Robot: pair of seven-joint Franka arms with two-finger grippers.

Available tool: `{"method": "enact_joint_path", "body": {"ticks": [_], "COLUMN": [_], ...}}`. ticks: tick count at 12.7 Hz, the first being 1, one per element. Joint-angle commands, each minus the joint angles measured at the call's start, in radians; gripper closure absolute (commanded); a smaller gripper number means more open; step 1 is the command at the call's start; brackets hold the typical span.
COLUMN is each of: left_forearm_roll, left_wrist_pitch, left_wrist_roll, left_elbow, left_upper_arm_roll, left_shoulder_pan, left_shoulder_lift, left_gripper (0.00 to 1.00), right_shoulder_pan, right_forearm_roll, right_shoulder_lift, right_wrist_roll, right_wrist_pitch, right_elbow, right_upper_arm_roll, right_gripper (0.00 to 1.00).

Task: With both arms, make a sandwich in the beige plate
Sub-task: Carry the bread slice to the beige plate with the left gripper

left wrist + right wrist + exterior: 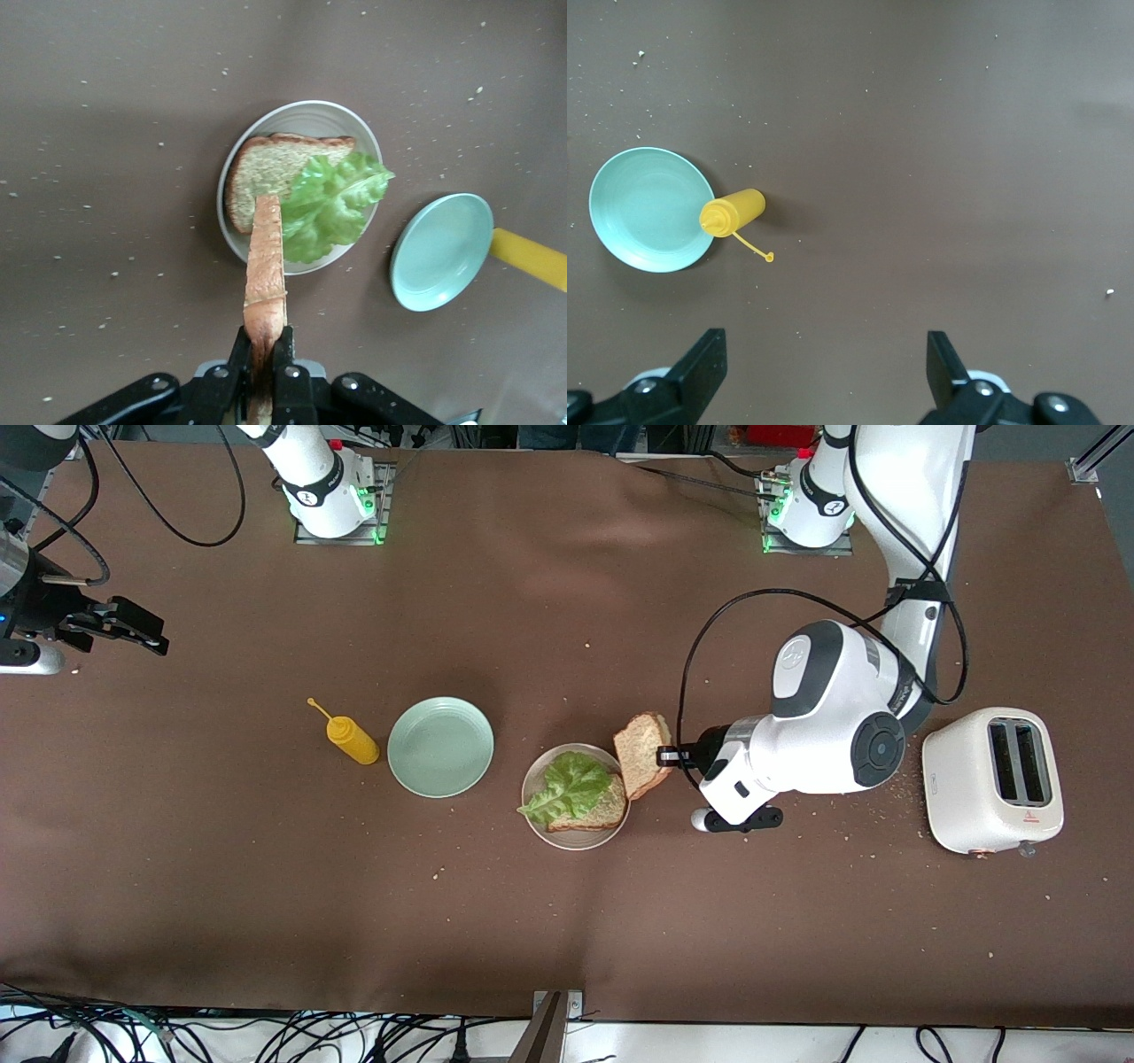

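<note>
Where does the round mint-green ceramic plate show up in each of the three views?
Front view: the round mint-green ceramic plate lies between the yellow squeeze bottle and the beige plate.
Left wrist view: it is right of centre, beside the beige plate.
Right wrist view: it touches the bottle.
Shared landmark: that bottle.
</note>
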Motion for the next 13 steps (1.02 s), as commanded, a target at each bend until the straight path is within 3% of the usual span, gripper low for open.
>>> {"method": "enact_joint_path", "body": {"ticks": [1, 4, 9, 13], "left_forearm_roll": [-0.098, -0.134, -0.509, -0.559], "left_wrist_pitch": [0.051, 0.098, 0.119, 0.121], "left_wrist_roll": [-0.064, -0.047, 0.389, 0.565], "left_elbow": [0.015, 0.023, 0.012, 0.012], "left_upper_arm_roll": [0.019, 0.013, -0.012, -0.012], "left_shoulder_pan": [-0.040, -0.063, -0.052, -0.039], "left_shoulder_lift": [0.003, 0.044, 0.153, 0.201], "left_gripper": [1.00, 1.00, 1.00, 1.00], "right_shoulder_pan": [-0.010, -0.008, -0.007, -0.004], "right_forearm_roll": [0.019, 0.049, 0.051, 0.051], "right_shoulder_lift": [-0.010, -0.002, -0.002, -0.001], "right_wrist_roll": [0.011, 0.011, -0.005, 0.006], "right_wrist_pitch": [-0.015, -0.018, -0.010, -0.013], "right_elbow": [0.010, 0.014, 0.012, 0.014], "right_upper_arm_roll": [0.009, 0.006, -0.012, -0.009], "right_gripper": [0.00, 0.00, 0.00, 0.00]}}
